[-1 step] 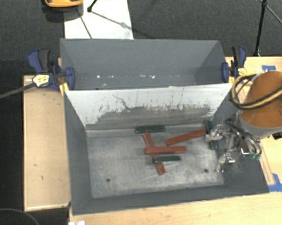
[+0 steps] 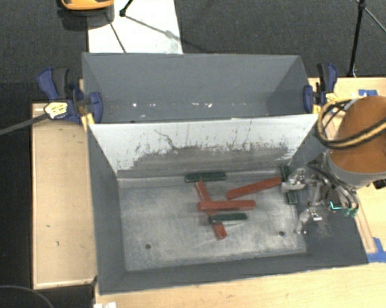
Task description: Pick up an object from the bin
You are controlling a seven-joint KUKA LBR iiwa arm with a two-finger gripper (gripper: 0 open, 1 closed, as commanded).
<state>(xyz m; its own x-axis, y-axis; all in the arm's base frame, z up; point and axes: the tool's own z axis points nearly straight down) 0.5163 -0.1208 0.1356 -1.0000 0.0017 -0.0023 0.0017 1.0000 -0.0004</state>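
My gripper (image 2: pixel 299 206) hangs at the bin's right side, over the foot of the right wall, open with nothing between its fingers. Nearest to it is a dark green bar, upright in the picture at the upper finger; next is a long red-brown bar (image 2: pixel 253 189), slanting up to the right, whose right end stops just left of the upper finger. Further left, a red bar (image 2: pixel 226 206) lies flat. Across it runs another red bar (image 2: pixel 219 231), and a dark green bar (image 2: pixel 229 216) lies just below the flat one.
A third dark green bar (image 2: pixel 205 177) lies near the foot of the back wall. The bars form a loose cluster at the floor's middle. The arm with its orange cover stands outside the bin's right rim.
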